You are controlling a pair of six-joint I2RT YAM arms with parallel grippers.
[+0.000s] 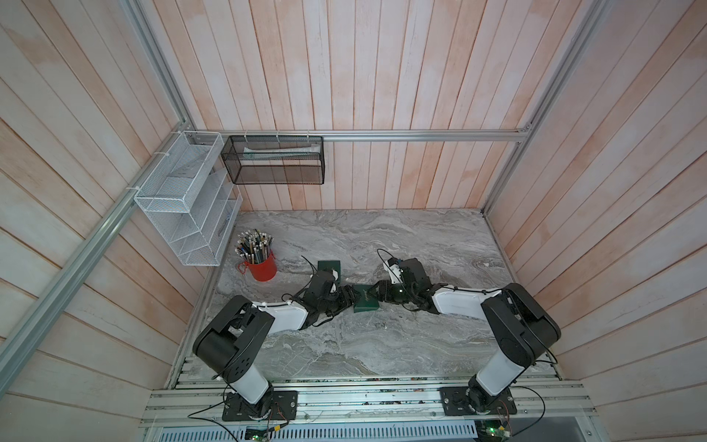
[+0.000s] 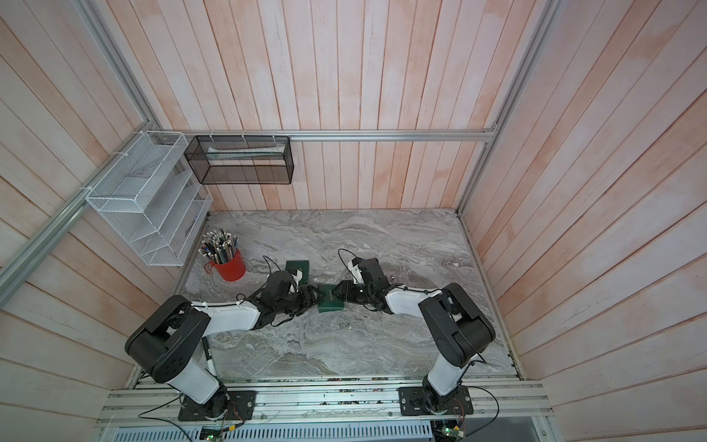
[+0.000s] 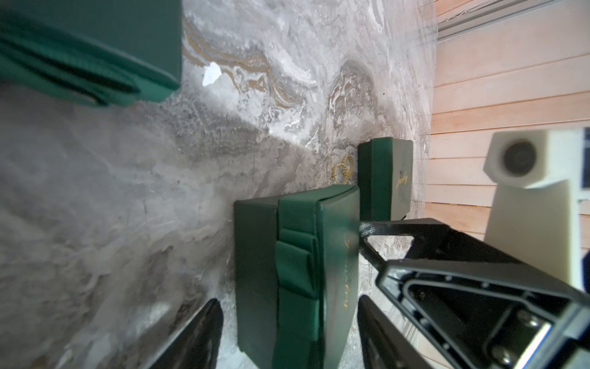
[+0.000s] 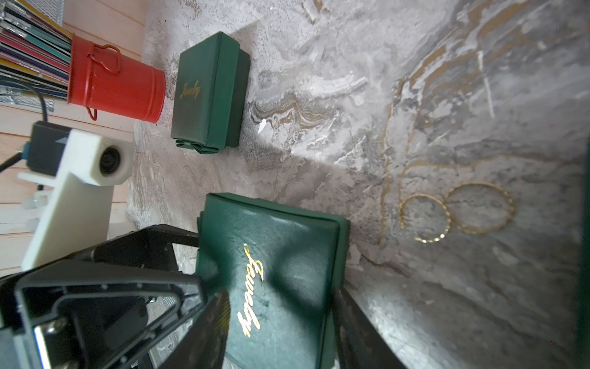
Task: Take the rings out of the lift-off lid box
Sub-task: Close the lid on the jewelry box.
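Observation:
The lift-off lid box [image 1: 366, 303], dark green with gold "Jewelry" script [image 4: 271, 287], stands closed mid-table between both grippers. My left gripper [image 3: 290, 306] is open and straddles its lower body, with a gap on one side [image 1: 354, 300]. My right gripper [image 4: 277, 303] comes from the opposite side, its fingers on either side of the lid but not yet closed on it. Two thin gold rings [image 4: 453, 212] lie flat on the marble just beyond the box, also visible as rings [image 3: 343, 169] in the left wrist view. The box's inside is hidden.
A second green box [image 1: 329, 265] sits behind the left arm, with a white scrap [image 4: 262, 125] beside it. A third green box [image 3: 386, 179] stands past the rings. A red pencil cup [image 1: 262, 266] is at far left. Wire racks [image 1: 183, 199] hang on the wall.

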